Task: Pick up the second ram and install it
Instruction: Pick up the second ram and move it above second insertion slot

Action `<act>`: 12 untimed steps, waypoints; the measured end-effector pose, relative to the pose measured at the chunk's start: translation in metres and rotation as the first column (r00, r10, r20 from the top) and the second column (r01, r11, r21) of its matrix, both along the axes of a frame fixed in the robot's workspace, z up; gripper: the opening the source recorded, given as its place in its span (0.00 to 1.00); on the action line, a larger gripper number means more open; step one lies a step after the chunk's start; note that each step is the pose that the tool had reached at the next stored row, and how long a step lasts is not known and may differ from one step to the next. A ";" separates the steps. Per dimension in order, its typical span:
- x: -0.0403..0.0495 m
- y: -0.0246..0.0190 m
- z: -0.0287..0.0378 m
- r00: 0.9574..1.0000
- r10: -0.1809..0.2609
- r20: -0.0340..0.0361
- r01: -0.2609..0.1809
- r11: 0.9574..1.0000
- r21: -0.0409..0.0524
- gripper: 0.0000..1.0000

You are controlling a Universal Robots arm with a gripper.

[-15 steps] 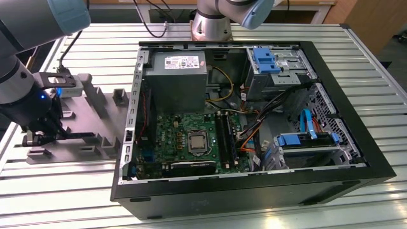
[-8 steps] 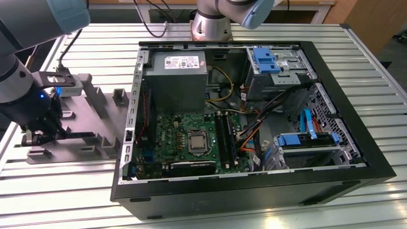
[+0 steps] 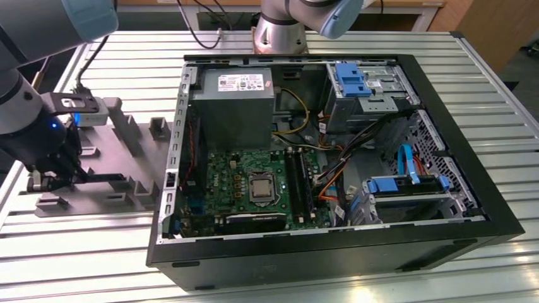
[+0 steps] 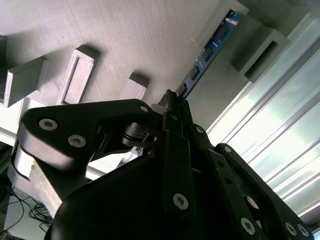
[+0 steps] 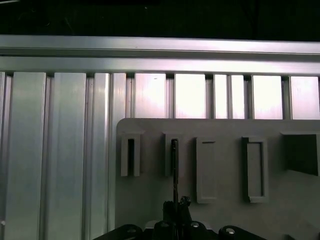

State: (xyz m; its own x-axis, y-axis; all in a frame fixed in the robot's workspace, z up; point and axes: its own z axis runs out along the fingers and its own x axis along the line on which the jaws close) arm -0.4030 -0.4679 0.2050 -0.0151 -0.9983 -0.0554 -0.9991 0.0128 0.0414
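Gripper [image 4: 172, 104] fingers are pressed together on the near end of the second ram [image 4: 207, 50]; in the second wrist view you see no gap between them and the blue board. From that grip the stick runs straight out over the grey fixture plate [image 4: 125, 40]. In the first wrist view you see it edge-on, with its far end sitting in one of the plate's slotted blocks [image 5: 172, 147]. In the exterior view the plate lies on the ribbed aluminium table [image 3: 84, 252], to the exterior view's left of the open computer case [image 3: 337, 255]. The motherboard [image 3: 227, 170] inside is well apart from the tool.
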 end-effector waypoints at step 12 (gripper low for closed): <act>0.0000 0.0000 0.0042 1.000 0.000 0.000 0.000 1.000 0.000 0.14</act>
